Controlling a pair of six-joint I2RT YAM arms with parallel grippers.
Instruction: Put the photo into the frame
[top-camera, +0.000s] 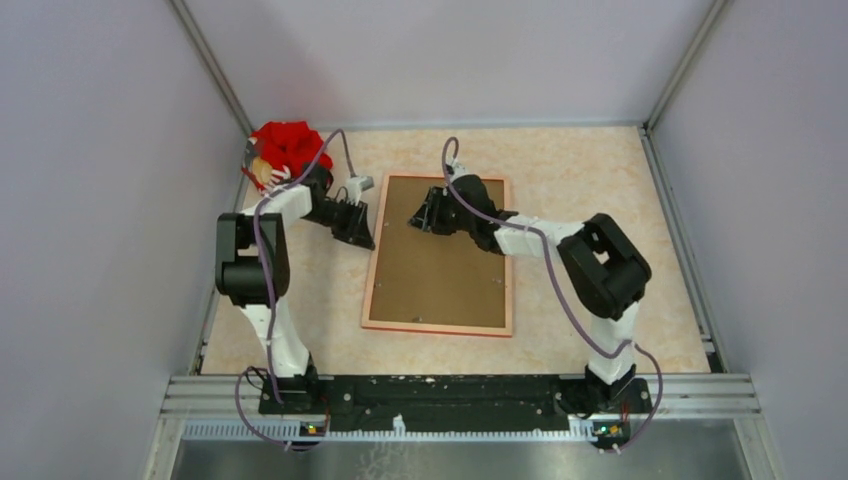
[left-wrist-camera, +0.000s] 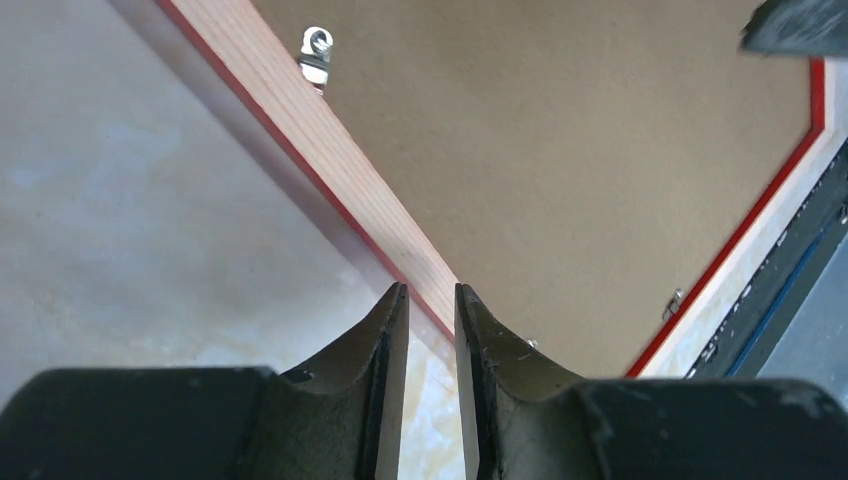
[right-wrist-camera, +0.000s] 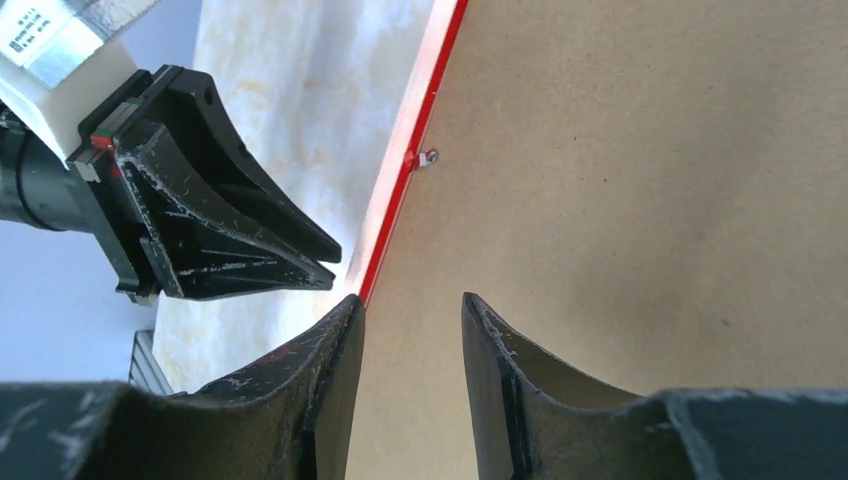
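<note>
The frame (top-camera: 371, 275) lies back-up on the table, pale wood rim with a red edge, and a brown backing panel (top-camera: 440, 265) fills it. The photo is hidden. My left gripper (top-camera: 358, 228) hovers at the frame's left rail (left-wrist-camera: 330, 150) near the far corner, its jaws a narrow gap apart with the rail and table showing between them (left-wrist-camera: 431, 290). Above the panel's far left part my right gripper (top-camera: 418, 218) is open and empty (right-wrist-camera: 410, 298). The red rail edge (right-wrist-camera: 415, 130) and the left gripper (right-wrist-camera: 230, 230) lie just beyond it.
A red bundle (top-camera: 288, 145) sits in the table's far left corner. Small metal clips (left-wrist-camera: 317, 55) (right-wrist-camera: 428, 157) stick out from the frame's inner edge over the panel (left-wrist-camera: 580, 150). Walls close in the table on three sides.
</note>
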